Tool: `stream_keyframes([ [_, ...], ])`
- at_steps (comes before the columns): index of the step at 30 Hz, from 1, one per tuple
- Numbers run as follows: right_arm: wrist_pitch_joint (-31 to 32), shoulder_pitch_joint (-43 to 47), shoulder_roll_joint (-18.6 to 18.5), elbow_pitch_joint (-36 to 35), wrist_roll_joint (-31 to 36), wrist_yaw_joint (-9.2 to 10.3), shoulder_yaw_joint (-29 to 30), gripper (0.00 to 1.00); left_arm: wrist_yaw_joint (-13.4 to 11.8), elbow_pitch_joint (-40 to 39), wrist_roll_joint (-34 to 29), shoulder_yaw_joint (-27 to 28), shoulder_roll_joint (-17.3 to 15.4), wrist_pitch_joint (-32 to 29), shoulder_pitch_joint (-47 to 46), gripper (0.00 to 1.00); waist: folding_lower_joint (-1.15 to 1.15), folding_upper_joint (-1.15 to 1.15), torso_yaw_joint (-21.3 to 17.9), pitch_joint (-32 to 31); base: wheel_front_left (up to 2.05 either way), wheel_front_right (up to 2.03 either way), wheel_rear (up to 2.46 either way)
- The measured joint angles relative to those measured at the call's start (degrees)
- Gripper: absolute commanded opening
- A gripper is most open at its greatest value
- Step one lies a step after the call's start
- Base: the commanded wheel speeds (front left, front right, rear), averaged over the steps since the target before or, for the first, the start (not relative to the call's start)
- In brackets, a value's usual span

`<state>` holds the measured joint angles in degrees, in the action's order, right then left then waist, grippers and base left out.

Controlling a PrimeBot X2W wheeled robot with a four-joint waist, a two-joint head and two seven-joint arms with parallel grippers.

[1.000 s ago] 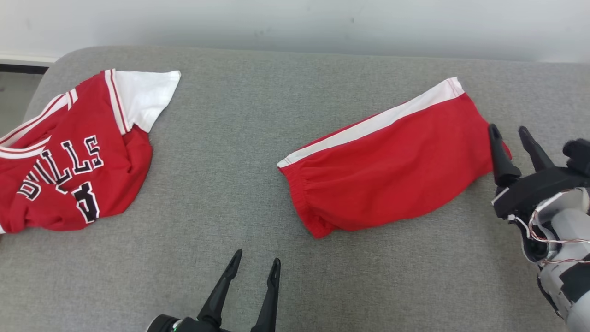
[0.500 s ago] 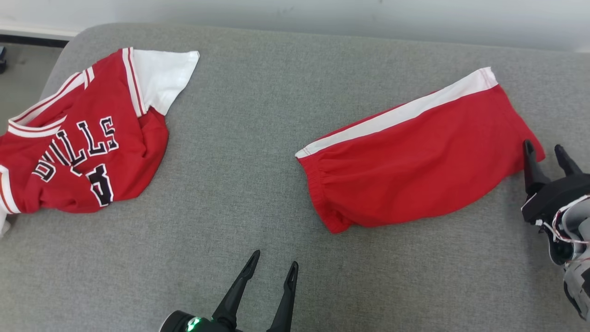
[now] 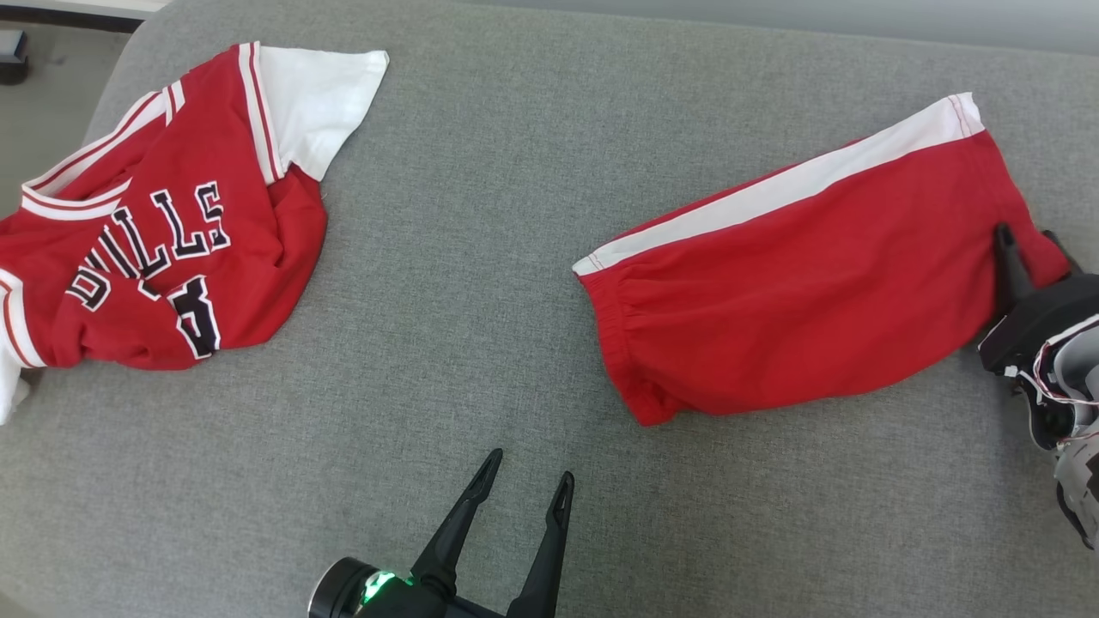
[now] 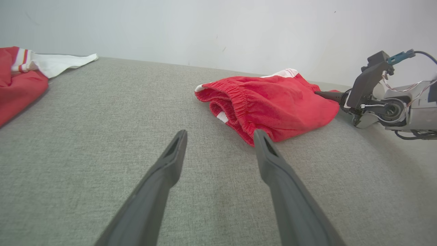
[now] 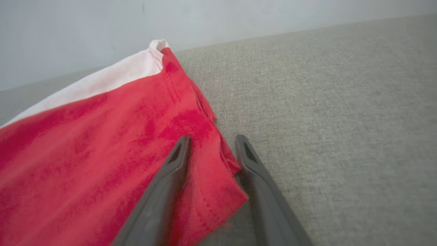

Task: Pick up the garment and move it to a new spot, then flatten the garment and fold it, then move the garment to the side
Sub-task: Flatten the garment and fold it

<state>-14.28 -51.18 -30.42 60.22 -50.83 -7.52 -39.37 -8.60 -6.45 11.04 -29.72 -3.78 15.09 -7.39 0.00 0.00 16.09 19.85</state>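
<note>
Red cloth with a white side stripe: the shorts (image 3: 816, 283) lie flat-ish on the right half of the grey cushion (image 3: 464, 257), elastic waist toward the middle, leg hem toward the right edge. Head view: the whole frame has slid since a second ago, so the camera moved; shorts and the red lettered jersey (image 3: 154, 232) at far left keep their shape and their spacing on the cushion. Right gripper (image 3: 1026, 245) has crept in from just off the hem; one finger now lies over the red cloth, the hem corner poking out between the two. Left gripper (image 3: 528, 468) stays low centre, fingers spread wide, holding nothing, well apart from the waistband. Left wrist view: left gripper (image 4: 220, 133) spread over bare cushion, shorts (image 4: 273, 102) bunched just ahead to the right, the right gripper (image 4: 326, 94) nosing into their far end, jersey (image 4: 20, 85) at the left margin. Right wrist view: right gripper (image 5: 212, 138) straddles the hem corner of the shorts (image 5: 85, 136), jaws apart with a fold of cloth between them, not pinched; bare cushion (image 5: 324, 119) alongside.
</note>
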Motion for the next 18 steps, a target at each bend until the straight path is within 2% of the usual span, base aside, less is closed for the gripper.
stream_keyframes([
  [1, 0.19, -0.19, 0.04, 0.16, -0.21, 0.0, -0.52, 0.16, 0.01, 0.05, 0.0, 0.01, 0.09, 0.0, -0.03, 1.0, 0.0, 0.0, 0.1, 0.14, 0.0, 0.0, 0.0],
  [2, 0.2, -0.37, 0.07, 0.34, -0.58, 0.0, -0.9, 0.0, 0.01, 0.12, 0.0, 0.02, 0.14, 0.0, -0.05, 1.0, 0.0, 0.0, 0.18, 0.22, 0.0, 0.0, 0.0],
  [14, -0.7, 1.65, 1.55, -0.96, -6.26, 0.0, -0.46, 0.0, -0.05, 0.73, -0.01, 0.89, 0.63, 0.0, 0.1, 1.0, 0.0, 0.0, -1.45, -1.75, 0.0, 0.0, 0.0],
  [18, -0.73, 4.16, 1.05, -4.93, -5.55, 0.0, 4.39, 0.0, -0.03, 0.82, -0.26, 1.18, 0.7, 0.0, 0.33, 1.0, 0.0, 0.0, -3.2, -2.82, 0.0, 0.0, 0.0],
])
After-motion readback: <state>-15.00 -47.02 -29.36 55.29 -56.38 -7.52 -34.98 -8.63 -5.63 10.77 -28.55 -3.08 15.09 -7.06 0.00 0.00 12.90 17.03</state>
